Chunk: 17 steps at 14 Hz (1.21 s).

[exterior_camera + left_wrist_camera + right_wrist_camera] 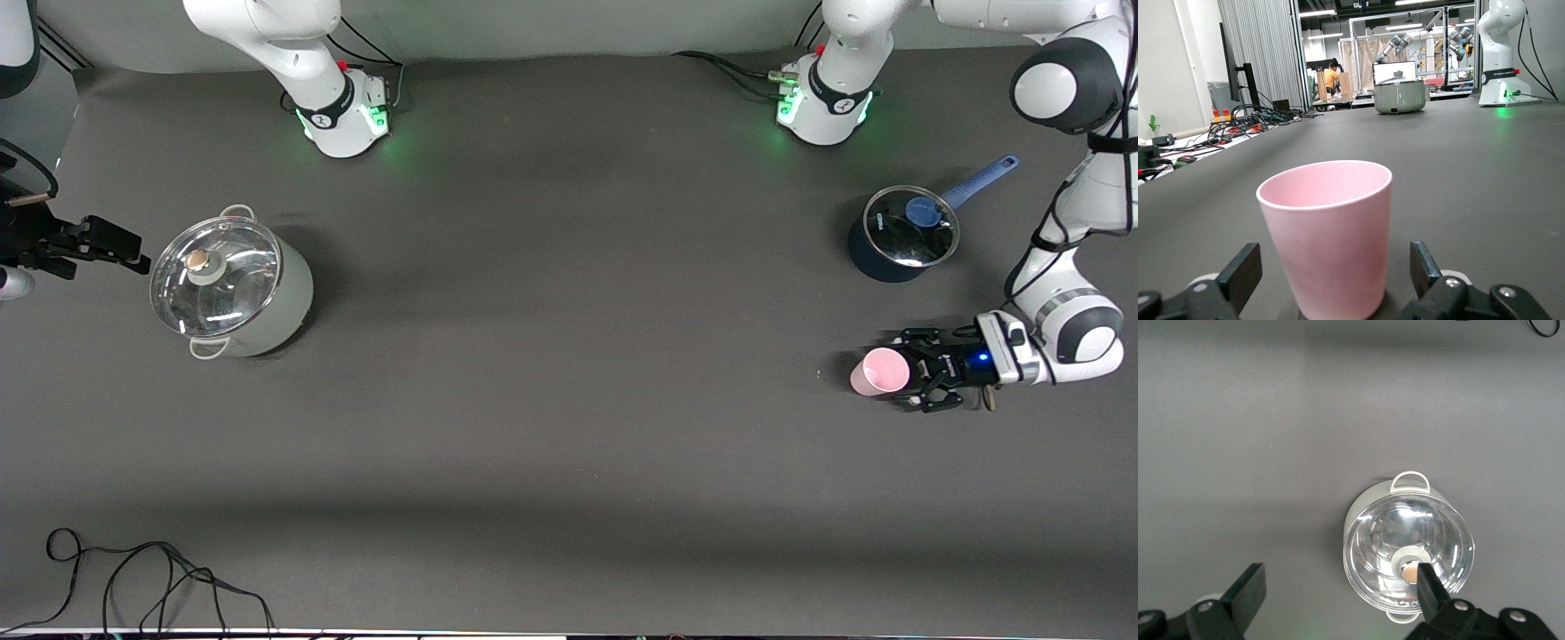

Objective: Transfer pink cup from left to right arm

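The pink cup (878,372) stands upright on the dark table toward the left arm's end. My left gripper (917,372) is down at table level around it, open. In the left wrist view the pink cup (1328,233) sits between the two black fingers (1245,270), and a gap shows on each side of it. My right gripper (120,244) hangs open and empty at the right arm's end of the table, beside the lidded pot. In the right wrist view the right gripper (1338,583) looks down on bare table and that pot.
A grey-green pot (284,302) with a glass lid stands toward the right arm's end. A dark blue saucepan (889,262) with a glass lid and blue handle stands farther from the front camera than the cup. A black cable (151,578) lies near the front edge.
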Available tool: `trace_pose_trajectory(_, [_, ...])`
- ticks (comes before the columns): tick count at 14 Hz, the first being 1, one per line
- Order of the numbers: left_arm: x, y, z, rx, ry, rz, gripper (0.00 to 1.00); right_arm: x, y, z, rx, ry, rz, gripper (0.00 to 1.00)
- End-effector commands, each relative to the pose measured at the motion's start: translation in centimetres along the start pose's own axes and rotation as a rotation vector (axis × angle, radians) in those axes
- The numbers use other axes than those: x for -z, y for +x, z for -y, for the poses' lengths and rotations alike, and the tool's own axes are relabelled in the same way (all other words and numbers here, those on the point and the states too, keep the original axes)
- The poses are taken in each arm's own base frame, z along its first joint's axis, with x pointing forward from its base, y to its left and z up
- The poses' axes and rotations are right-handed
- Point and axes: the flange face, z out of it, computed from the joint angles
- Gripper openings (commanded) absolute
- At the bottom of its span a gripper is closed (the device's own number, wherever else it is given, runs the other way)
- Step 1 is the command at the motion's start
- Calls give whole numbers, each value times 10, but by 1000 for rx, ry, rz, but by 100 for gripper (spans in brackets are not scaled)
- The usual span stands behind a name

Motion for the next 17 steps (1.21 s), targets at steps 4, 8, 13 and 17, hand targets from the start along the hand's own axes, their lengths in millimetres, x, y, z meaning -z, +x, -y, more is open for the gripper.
trace_pose_trajectory(4, [-28,-6,11,-27,17,-11,97,10,-7,0,-43,7,-21,100])
trace_pose_trajectory(8, [-51,-6,19,-80,21,-41,23,16,-10,1,-160,10,-33,100])
trace_pose_trajectory(13, [-86,2,36,-101,-8,-46,0,25,-16,4,-515,35,-43,100])
trace_pose_trajectory(17, [-150,39,82,-209,-52,-42,0,32,-24,7,-751,43,-25,100])
